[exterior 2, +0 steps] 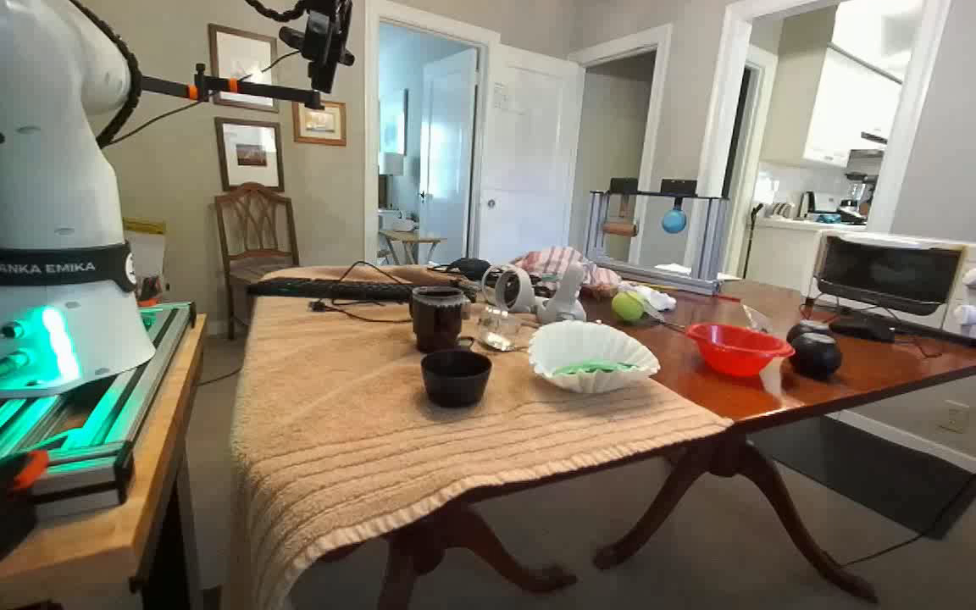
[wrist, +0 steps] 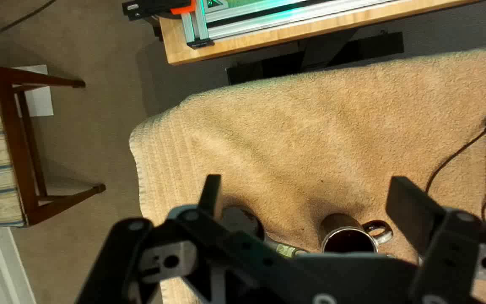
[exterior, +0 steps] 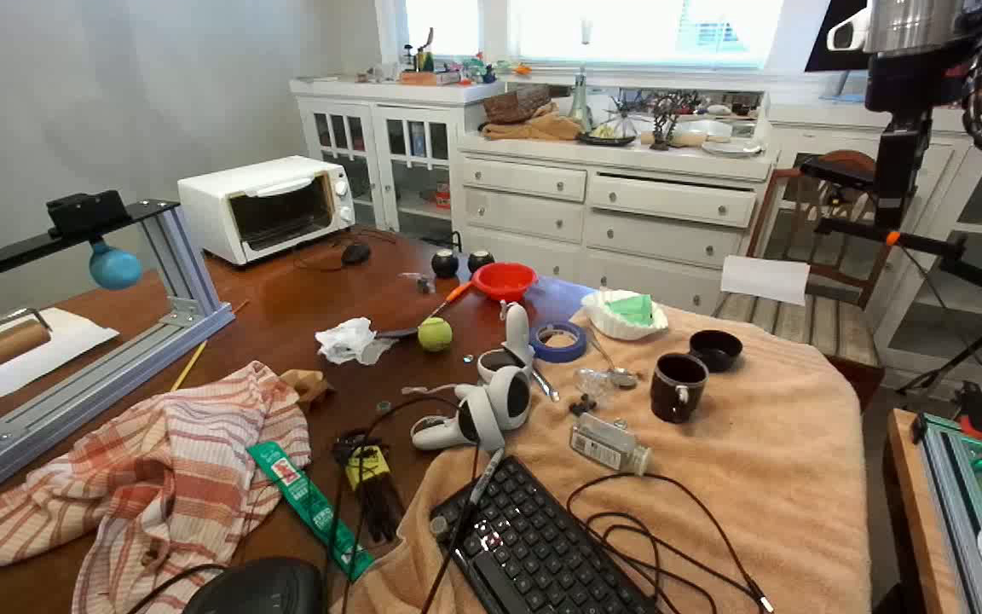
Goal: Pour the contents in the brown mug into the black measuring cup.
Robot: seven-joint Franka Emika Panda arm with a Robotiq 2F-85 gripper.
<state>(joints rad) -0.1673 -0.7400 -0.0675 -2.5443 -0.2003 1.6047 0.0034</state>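
- the brown mug (exterior: pixel 670 397) is standing upright on the tan towel (exterior: pixel 785 477), its handle sticking out from its side, and i cannot tell what is inside it
- the black measuring cup (exterior 2: pixel 456 379) is sitting upright just beside the mug, lower than it, on the same towel
- my claw (wrist: pixel 306 185) is hanging high over the towel, well apart from both of them, its two fingers standing wide from each other
- in my wrist view the mug is showing low down, partly hidden by my own mechanism, and one finger is covering part of the measuring cup
- a white fluted dish (exterior 2: pixel 598 339) is resting near the measuring cup, holding something green (exterior: pixel 630 309)
- a spoon (exterior: pixel 623 378) is lying near the mug, with a roll of blue tape (exterior: pixel 561 353) lying past it
- a labelled bottle (exterior: pixel 602 443) is lying on its side near the mug
- a black keyboard (exterior: pixel 542 546) is lying farther along the towel, and white controllers (exterior: pixel 512 401) are resting near it
- a tennis ball (exterior: pixel 435 335), a red bowl (exterior 2: pixel 725 357) and a white toaster oven (exterior: pixel 265 209) are sitting on the bare wood of the table (exterior: pixel 329 298), well apart from the mug
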